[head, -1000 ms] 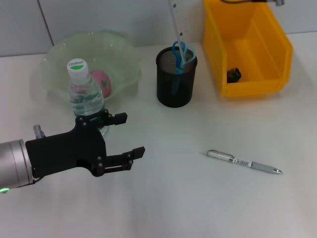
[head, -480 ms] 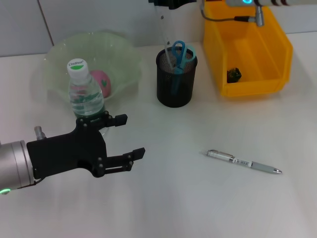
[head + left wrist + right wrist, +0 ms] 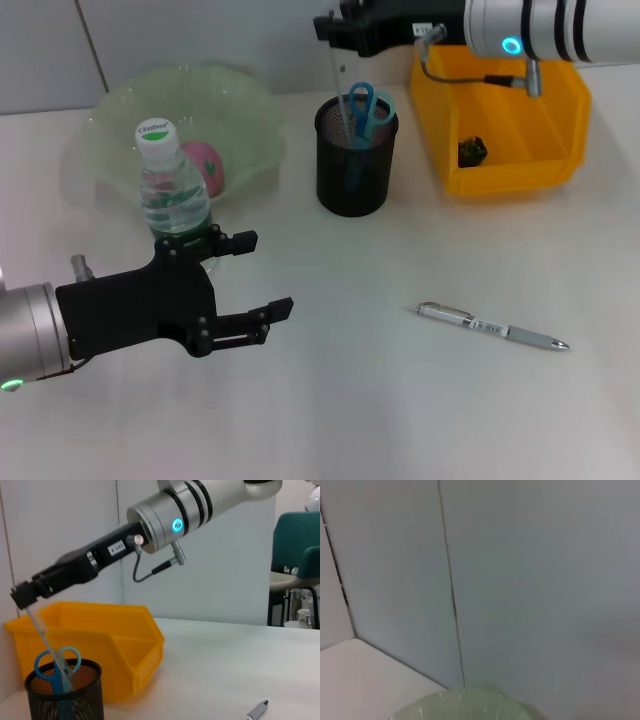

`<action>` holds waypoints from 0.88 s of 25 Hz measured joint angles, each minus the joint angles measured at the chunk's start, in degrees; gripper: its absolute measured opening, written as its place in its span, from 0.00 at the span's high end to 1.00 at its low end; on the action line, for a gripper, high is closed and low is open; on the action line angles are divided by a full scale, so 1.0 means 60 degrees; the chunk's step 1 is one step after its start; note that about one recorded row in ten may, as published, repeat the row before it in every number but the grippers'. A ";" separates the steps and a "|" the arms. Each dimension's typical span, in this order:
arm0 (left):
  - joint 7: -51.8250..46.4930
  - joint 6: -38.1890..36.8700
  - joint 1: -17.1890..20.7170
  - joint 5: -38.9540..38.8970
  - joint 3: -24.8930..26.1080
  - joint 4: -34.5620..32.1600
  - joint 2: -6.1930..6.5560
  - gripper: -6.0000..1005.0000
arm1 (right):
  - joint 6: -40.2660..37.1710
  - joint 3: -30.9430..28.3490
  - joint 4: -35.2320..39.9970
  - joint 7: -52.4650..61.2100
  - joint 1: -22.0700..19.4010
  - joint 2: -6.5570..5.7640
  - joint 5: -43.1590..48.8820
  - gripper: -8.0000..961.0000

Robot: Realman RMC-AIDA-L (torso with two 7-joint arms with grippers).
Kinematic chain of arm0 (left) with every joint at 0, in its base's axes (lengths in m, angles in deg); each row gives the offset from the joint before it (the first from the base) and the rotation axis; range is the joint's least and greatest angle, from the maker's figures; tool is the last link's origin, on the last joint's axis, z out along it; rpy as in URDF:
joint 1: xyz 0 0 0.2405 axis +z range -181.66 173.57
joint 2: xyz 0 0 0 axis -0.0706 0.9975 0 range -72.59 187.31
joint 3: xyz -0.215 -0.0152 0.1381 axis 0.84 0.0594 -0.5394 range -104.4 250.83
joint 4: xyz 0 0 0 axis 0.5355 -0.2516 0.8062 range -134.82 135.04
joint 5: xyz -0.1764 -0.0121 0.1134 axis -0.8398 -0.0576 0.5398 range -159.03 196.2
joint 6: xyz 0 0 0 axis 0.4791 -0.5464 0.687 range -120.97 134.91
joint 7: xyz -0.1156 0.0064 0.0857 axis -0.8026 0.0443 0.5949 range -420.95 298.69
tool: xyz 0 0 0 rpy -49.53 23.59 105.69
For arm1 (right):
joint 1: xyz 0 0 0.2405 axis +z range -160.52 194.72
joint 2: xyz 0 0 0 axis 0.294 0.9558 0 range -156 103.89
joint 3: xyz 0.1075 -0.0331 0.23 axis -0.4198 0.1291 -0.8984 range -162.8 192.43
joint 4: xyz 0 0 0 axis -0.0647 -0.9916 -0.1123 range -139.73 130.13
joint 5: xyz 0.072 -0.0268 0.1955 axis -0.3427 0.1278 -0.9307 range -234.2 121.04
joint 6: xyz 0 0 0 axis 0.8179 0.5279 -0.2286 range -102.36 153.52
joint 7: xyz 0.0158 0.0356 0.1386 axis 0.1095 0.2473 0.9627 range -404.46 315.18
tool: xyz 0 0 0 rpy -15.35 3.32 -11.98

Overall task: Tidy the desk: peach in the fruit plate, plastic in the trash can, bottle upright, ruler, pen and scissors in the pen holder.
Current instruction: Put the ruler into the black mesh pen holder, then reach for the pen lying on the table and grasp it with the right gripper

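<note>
While right fingers [image 3: 330,28] grip the ruler [image 3: 340,85] in the pen holder [image 3: 355,180] beside scissors [image 3: 362,105], left fingers [image 3: 258,278] gape.

The head view looks forward and down from above onto the table [image 3: 400,400], taking in the whole scene, with the pen holder [image 3: 356,156] near its upper middle. The left wrist view sits low near the table [image 3: 240,655], facing level toward the pen holder [image 3: 64,692] and yellow bin [image 3: 100,640], both shared with the head view. The right wrist view faces the wall [image 3: 520,580], catching only the fruit plate [image 3: 465,707] rim.
</note>
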 joint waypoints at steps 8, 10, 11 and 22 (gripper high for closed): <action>0.0033 -0.0027 -0.0009 -0.0015 -0.0001 0.0071 -0.0006 0.18 | -0.0020 0.0014 -0.0398 -0.0790 -0.0155 0.0011 -0.0570 0.54; 0.0035 -0.0044 -0.0010 -0.0017 0.0000 0.0097 -0.0008 0.18 | -0.0047 0.0015 -0.0567 -0.1251 -0.0196 0.0009 -0.0938 0.53; 0.0035 -0.0044 -0.0010 -0.0017 0.0000 0.0097 -0.0008 0.18 | -0.0047 0.0015 -0.0567 -0.1251 -0.0196 0.0009 -0.0938 0.52; 0.0043 -0.0056 -0.0009 -0.0017 0.0000 0.0107 -0.0011 0.18 | -0.0062 0.0015 -0.0687 -0.1339 -0.0217 -0.0014 -0.0987 0.48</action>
